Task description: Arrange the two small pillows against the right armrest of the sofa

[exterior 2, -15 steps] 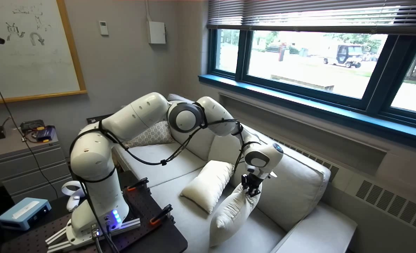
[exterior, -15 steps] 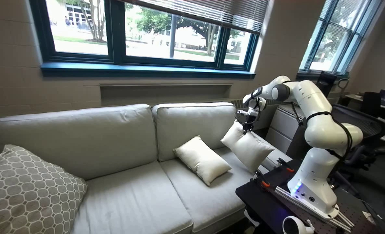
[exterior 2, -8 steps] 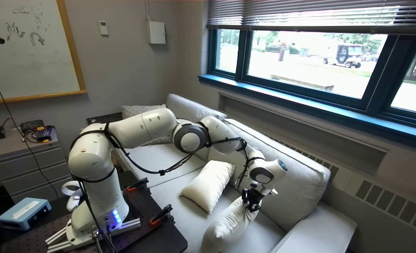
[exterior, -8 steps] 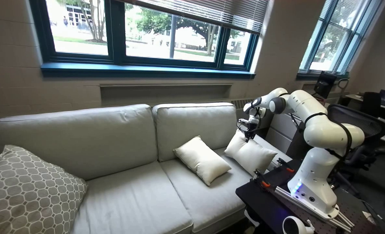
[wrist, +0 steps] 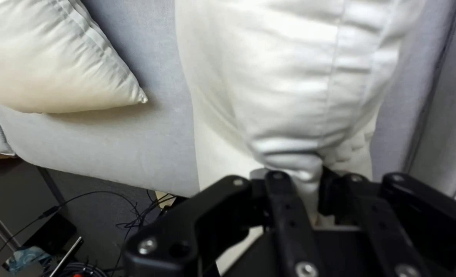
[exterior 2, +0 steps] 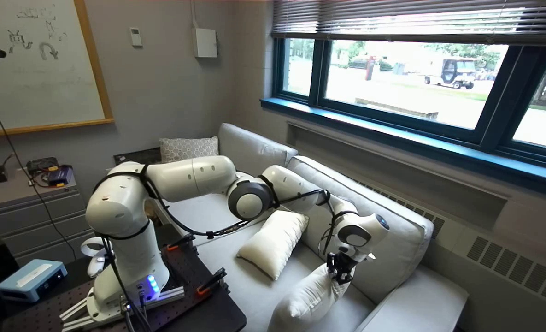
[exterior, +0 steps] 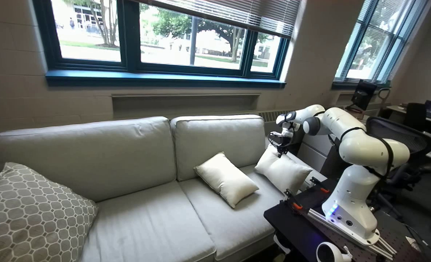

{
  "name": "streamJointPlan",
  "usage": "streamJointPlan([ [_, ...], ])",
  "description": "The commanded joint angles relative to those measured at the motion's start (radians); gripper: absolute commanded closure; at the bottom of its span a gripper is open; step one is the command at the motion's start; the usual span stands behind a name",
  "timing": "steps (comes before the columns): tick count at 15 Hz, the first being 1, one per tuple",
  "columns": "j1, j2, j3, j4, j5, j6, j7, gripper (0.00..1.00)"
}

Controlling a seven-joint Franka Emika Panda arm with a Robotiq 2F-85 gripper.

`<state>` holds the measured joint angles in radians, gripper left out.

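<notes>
While the gripper (wrist: 302, 184) grasps one cream throw pillow (exterior: 286, 173) near the right armrest (exterior 2: 415, 302), a second throw pillow (exterior: 227, 180) lies near the sofa seat's (exterior: 224, 222) rear edge.

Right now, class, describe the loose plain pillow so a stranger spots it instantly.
Find the sofa, then its seat cushion nearer the robot. The loose pillow lies there: plain, unlike the patterned cushion, and free, unlike the other pillow, pinched by the fingers.
</notes>
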<state>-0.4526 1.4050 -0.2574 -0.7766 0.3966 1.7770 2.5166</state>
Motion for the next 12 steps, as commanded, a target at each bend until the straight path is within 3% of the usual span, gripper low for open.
streamJointPlan([
  [1,-0.021,0.121,0.012,0.214,-0.018,-0.061,-0.010,0.91],
  [2,-0.022,0.135,0.013,0.231,-0.017,-0.065,-0.011,0.91],
  [3,-0.029,0.078,0.060,0.137,-0.064,-0.020,-0.010,0.91],
  [4,-0.029,0.067,0.065,0.110,-0.080,-0.006,-0.004,0.91],
  [12,-0.145,0.068,0.124,0.104,-0.074,0.045,0.007,0.93],
])
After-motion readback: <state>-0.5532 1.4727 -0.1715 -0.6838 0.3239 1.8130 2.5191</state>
